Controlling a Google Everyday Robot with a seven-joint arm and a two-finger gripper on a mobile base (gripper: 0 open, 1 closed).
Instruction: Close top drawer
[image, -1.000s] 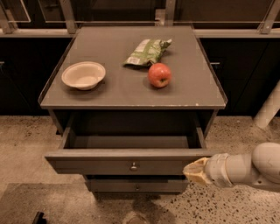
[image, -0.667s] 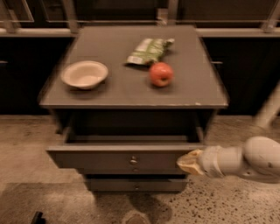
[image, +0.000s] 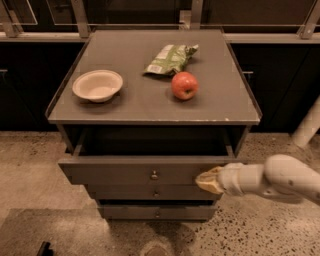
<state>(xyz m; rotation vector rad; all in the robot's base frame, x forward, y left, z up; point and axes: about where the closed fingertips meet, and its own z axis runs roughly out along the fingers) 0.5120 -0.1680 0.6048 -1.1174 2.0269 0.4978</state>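
Three items on the worktop (image: 150, 106): bowl (image: 97, 85), snack bag (image: 169, 59), apple (image: 184, 85); gripper (image: 206, 181) against the open top drawer (image: 115, 172) front, its fingers closed.

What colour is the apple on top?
The apple is red, clearest in the camera view. The gripper is at the top drawer front.

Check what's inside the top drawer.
The top drawer shows nothing in its dark open strip; its rear is hidden under the cabinet top. The gripper is at its front panel, right of the knob.
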